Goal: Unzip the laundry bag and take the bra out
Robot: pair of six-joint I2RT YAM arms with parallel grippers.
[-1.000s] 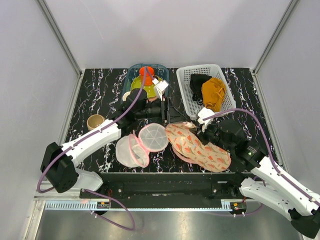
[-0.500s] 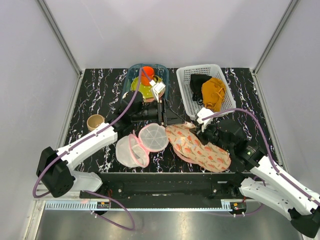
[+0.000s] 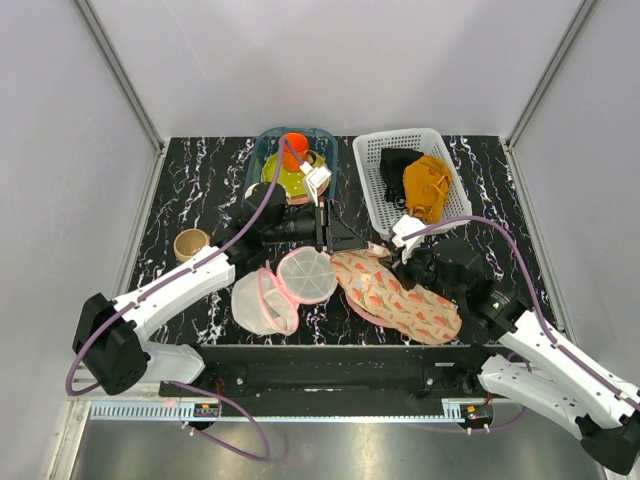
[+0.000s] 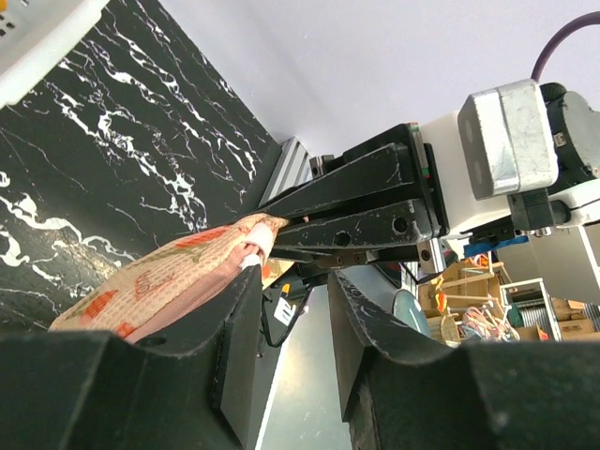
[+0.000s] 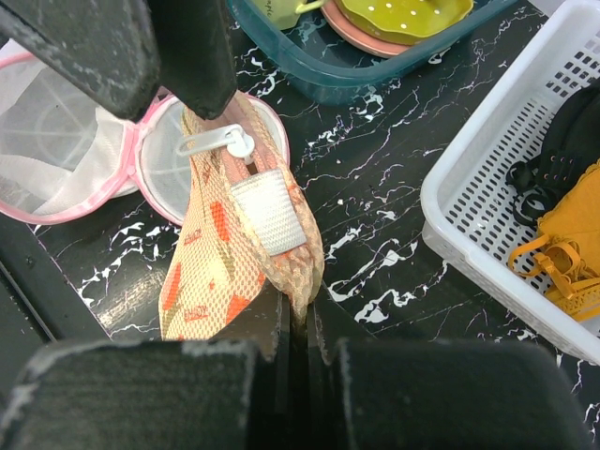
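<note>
The laundry bag [image 3: 400,300], peach with red-green print, lies zipped at the table's front centre. My right gripper [image 3: 401,262] is shut on the bag's raised end fold [image 5: 302,281]. In the right wrist view, a white zip pull [image 5: 214,141] and a white webbing loop [image 5: 268,212] sit on the bag's upper edge. My left gripper [image 3: 352,240] is open, its fingers [image 5: 178,47] just over the zip pull. In the left wrist view the bag [image 4: 159,277] lies beside my open left gripper [image 4: 295,286]. The bra is hidden.
A round white mesh pouch with pink rim [image 3: 285,285] lies open left of the bag. A teal bin [image 3: 325,140] at the back holds an orange cup and yellow dish. A white basket [image 3: 372,190] holds black and mustard garments. A tan cup [image 3: 190,242] stands at left.
My left gripper has barely moved and is still by the bag's raised end. The right gripper has kept its hold on the bag.
</note>
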